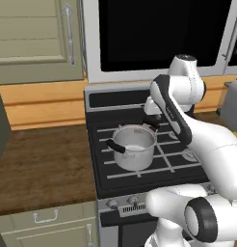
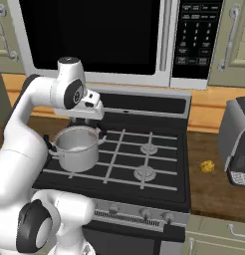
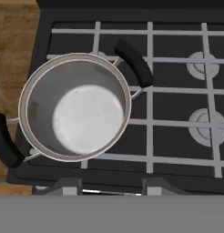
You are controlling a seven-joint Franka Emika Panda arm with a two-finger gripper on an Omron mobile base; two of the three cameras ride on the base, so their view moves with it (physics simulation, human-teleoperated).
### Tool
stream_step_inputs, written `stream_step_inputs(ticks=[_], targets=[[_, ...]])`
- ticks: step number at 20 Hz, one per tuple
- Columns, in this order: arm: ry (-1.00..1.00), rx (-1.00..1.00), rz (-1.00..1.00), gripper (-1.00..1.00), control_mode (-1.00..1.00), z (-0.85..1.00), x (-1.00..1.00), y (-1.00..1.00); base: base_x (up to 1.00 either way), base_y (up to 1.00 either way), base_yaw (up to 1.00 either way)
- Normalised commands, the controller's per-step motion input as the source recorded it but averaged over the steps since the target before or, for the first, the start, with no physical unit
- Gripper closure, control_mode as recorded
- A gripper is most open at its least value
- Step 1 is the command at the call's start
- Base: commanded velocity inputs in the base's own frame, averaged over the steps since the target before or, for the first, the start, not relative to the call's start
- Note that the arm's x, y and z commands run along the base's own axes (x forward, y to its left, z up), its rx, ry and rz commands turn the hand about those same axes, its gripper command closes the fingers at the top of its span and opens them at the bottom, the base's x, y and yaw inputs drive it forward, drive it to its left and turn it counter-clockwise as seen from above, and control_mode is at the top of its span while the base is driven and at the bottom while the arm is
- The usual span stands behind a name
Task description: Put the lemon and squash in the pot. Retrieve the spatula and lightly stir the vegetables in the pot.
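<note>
Jaws part open, gripping nothing, gripper [image 3: 111, 189] hovering above the pot [image 3: 77, 109] on the stove's [image 2: 159, 164] left grate. Pot looks empty. Yellow piece [image 2: 208, 166] (probably the lemon) sits on the wooden counter [image 2: 209, 184] right of the stove. Swing right, descend squarely over it, then close. Microwave [image 2: 119, 35] overhead.

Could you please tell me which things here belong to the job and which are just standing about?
Job:
- shiny steel pot, empty, on the stove
- small yellow piece on the wooden counter

Standing about:
- grey appliance
- microwave
</note>
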Motion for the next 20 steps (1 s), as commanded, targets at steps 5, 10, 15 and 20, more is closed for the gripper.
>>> stream_step_inputs(ticks=[5,10,15,20], targets=[[0.00,0.00,0.00,-1.00,1.00,-0.02,0.00,0.00,-0.02,-0.59,0.00],[0.00,0.00,0.00,-1.00,1.00,0.00,0.00,0.00,-0.10,-1.00,0.00],[0.00,0.00,0.00,-1.00,1.00,0.00,0.00,0.00,-0.07,-1.00,0.00],[0.00,0.00,0.00,-1.00,-1.00,0.00,0.00,0.00,-0.08,-0.60,-0.01]])
